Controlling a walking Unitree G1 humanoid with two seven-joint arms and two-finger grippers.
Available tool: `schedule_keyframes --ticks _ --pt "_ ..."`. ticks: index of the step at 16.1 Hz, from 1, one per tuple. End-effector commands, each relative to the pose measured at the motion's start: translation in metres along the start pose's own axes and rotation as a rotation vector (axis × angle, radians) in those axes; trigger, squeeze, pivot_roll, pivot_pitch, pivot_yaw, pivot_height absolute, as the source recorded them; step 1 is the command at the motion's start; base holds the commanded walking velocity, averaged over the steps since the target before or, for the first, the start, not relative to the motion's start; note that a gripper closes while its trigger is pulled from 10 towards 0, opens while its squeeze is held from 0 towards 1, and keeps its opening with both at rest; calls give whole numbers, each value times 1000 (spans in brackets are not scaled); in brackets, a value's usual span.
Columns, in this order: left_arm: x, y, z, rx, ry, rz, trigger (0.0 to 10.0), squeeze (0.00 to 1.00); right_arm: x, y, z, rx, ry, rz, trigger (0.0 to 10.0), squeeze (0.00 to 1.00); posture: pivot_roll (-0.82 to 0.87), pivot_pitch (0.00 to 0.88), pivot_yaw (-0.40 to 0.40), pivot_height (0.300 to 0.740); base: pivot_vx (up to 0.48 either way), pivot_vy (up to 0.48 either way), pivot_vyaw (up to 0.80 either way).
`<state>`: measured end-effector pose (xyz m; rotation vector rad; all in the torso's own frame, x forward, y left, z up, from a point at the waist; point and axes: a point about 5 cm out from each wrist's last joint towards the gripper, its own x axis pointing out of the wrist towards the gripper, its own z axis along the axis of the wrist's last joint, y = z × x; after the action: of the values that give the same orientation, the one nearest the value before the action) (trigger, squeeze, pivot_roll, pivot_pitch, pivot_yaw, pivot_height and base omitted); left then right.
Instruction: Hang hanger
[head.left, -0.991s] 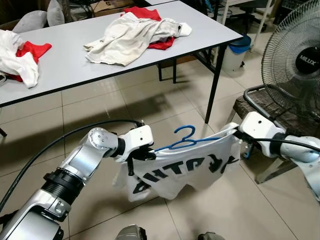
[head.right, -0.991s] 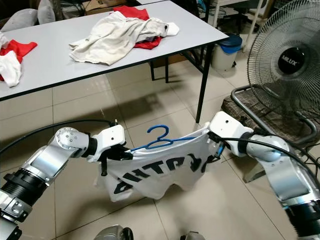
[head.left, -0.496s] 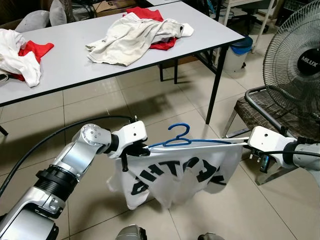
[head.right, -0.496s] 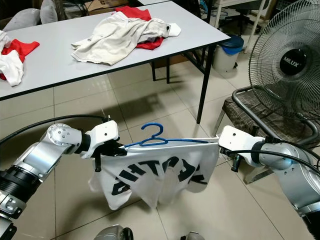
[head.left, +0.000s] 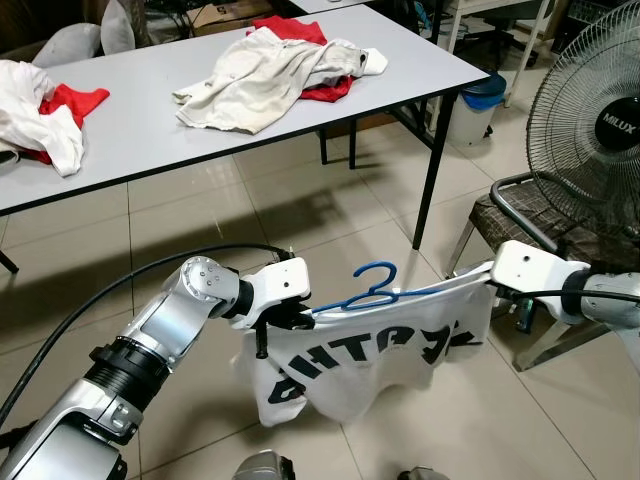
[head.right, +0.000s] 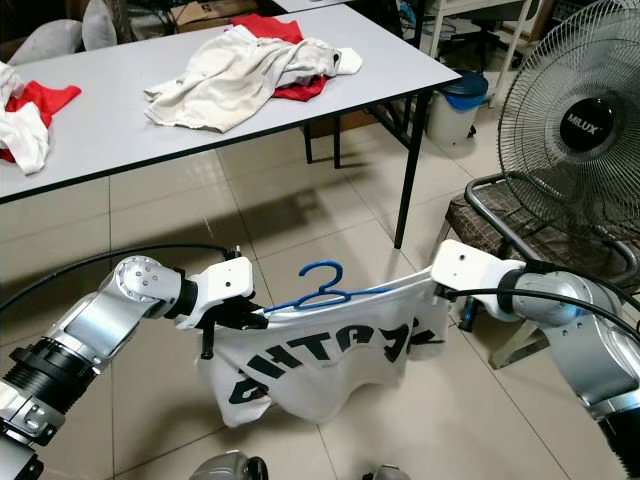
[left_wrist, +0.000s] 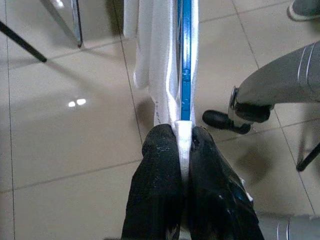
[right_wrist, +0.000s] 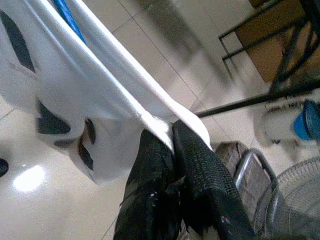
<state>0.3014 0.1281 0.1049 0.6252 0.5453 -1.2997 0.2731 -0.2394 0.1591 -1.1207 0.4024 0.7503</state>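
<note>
We see a white shirt (head.left: 380, 365) with black lettering stretched between the two grippers, low over the tiled floor (head.left: 300, 210), with a blue hanger (head.left: 375, 290) inside its top edge. The hanger's hook stands up above the cloth, about midway between the arms.

The left gripper (left_wrist: 184, 137) is closed on the shirt's hem at one end — in its wrist view we see the two black fingers (left_wrist: 157, 165) pressed together with white cloth pinched between them, and the blue bar of the hanger running straight out from the pinch. In the head views this gripper (head.left: 285, 318) sits at the shirt's left corner, the arm bent and reaching in from the left.

The right gripper (right_wrist: 169, 137) is likewise closed on the cloth at the other end; its fingers (right_wrist: 197, 160) clamp a fold of white fabric, and the hanger's blue shows further along. From the head it sits (head.left: 497, 283) at the shirt's right corner, just in front of a chair (head.left: 530, 215).

The shirt sags between the two holds, its lower edge hanging free above the floor.

Behind stands a grey table (head.left: 150, 120) with a beige garment (head.left: 260, 75) over a red one, and more white and red cloth (head.left: 45, 110) at its left end. A fan (head.left: 590, 110) stands at the right, on the chair.
</note>
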Motion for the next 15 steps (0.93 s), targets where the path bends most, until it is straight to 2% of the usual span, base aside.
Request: schedule_keyframes --ticks 1,4,10,13,15 --pt "-6 8 -2 7 38 35 0 0 0 4 9 -8 -30 36 0 0 -17 10 104 740 0 0 0" --pt "-9 13 -6 -5 64 62 0 0 -5 10 9 -17 -12 83 0 0 -19 2 108 740 0 0 0" --pt "-18 19 -13 -6 74 79 0 0 -11 18 -13 -13 102 116 0 0 -20 0 110 740 0 0 0" --pt "0 -1 -6 34 53 -39 0 0 -6 7 -4 -44 72 34 0 0 -23 0 115 740 0 0 0" --pt "5 -3 -6 36 52 -40 0 0 -9 5 -6 -55 79 40 0 0 -31 0 111 740 0 0 0"
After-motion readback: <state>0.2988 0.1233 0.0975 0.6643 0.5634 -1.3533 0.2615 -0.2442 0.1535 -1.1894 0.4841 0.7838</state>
